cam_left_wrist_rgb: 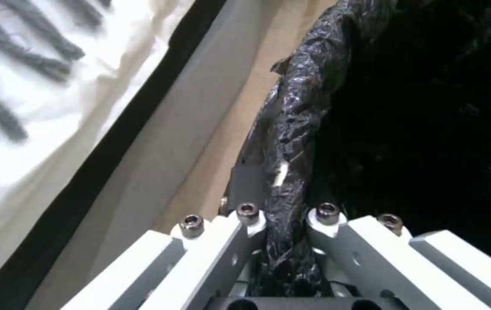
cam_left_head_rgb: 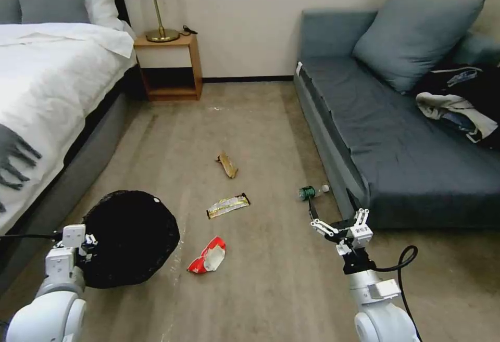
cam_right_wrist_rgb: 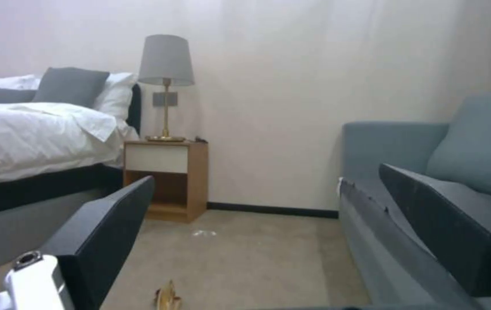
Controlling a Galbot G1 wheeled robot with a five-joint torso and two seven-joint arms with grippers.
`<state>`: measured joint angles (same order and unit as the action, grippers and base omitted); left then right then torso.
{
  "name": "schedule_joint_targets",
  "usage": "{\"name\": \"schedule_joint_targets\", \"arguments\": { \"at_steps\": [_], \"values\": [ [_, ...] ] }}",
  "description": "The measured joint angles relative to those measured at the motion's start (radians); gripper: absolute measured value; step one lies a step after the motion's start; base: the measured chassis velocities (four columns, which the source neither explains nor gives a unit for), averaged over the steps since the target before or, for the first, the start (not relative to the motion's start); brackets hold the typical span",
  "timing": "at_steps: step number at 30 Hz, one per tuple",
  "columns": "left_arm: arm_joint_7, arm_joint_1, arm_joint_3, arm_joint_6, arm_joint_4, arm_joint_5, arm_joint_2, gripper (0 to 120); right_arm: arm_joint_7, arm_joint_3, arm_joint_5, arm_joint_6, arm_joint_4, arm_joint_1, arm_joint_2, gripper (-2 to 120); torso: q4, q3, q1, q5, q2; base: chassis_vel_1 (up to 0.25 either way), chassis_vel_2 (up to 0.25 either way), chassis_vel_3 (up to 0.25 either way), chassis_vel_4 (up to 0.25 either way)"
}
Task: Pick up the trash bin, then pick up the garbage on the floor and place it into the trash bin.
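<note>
Bed point(cam_left_head_rgb: 47, 87) is running down the robot's left, sofa point(cam_left_head_rgb: 396, 139) down the right, open floor point(cam_left_head_rgb: 260, 123) between them with a nightstand point(cam_left_head_rgb: 169, 68) and lamp point(cam_left_head_rgb: 156, 3) at the far wall. Trash bin point(cam_left_head_rgb: 130, 238) is sitting low on the left, just beside the bed frame, black liner bag facing up. Left gripper point(cam_left_head_rgb: 88, 243) is clamping the bin's near rim: in the left wrist view the crinkly bag edge point(cam_left_wrist_rgb: 291, 142) is running straight down between the white fingers point(cam_left_wrist_rgb: 222, 258), so it is closed on the rim. Can't confirm from here whether the bin is actually off the floor or just gripped; probably slightly tilted and lifted, low confidence. Right gripper point(cam_left_head_rgb: 341, 225) is hovering above the floor near the sofa's front corner, jaws spread wide and holding nothing; its two dark pads point(cam_right_wrist_rgb: 107, 232) are framing the room in the right wrist view. Garbage status: all four pieces are lying on the floor, none in the bin. Red-and-white wrapper point(cam_left_head_rgb: 208, 256) is nearest, just beside the bin. Yellow-silver wrapper point(cam_left_head_rgb: 228, 206) is lying flat mid-floor. Banana peel point(cam_left_head_rgb: 227, 165) is farther out, also showing at the edge of the right wrist view point(cam_right_wrist_rgb: 168, 297). Small bottle point(cam_left_head_rgb: 311, 192) is resting against the sofa base, just beyond the right gripper. Net: bin grab looking done, all four pickups remaining.
</note>
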<state>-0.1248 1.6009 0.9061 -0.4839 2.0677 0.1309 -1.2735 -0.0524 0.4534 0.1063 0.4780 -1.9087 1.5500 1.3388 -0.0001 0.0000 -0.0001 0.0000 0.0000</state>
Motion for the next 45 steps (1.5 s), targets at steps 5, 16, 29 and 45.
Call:
{"name": "schedule_joint_targets", "arguments": {
  "at_steps": [5,16,29,45],
  "values": [
    [0.001,0.000,0.000,0.001,0.000,0.000,0.001,3,0.000,0.000,-0.001,0.000,0.000,0.000,0.000,100,0.0000,0.000,0.000,0.0000,0.000,-0.123,0.118,0.116,-0.135],
    [0.002,-0.001,0.000,0.011,-0.008,0.000,0.004,3,0.007,-0.007,-0.015,0.000,0.000,0.001,0.009,100,0.0000,0.000,0.000,0.0000,0.000,-0.128,0.128,0.127,-0.120],
    [0.002,0.008,0.014,0.019,0.004,0.001,0.004,3,0.159,-0.342,0.144,-0.291,-0.057,-0.032,-0.324,100,0.0002,0.000,0.000,0.0001,0.000,-0.043,0.037,0.043,-0.047],
    [0.001,0.018,0.014,0.024,0.044,-0.023,-0.030,3,0.370,-0.919,0.622,-0.749,0.093,-0.498,-0.366,100,0.0001,0.000,0.000,0.0000,0.000,0.000,0.000,0.000,0.000]
  ]
}}
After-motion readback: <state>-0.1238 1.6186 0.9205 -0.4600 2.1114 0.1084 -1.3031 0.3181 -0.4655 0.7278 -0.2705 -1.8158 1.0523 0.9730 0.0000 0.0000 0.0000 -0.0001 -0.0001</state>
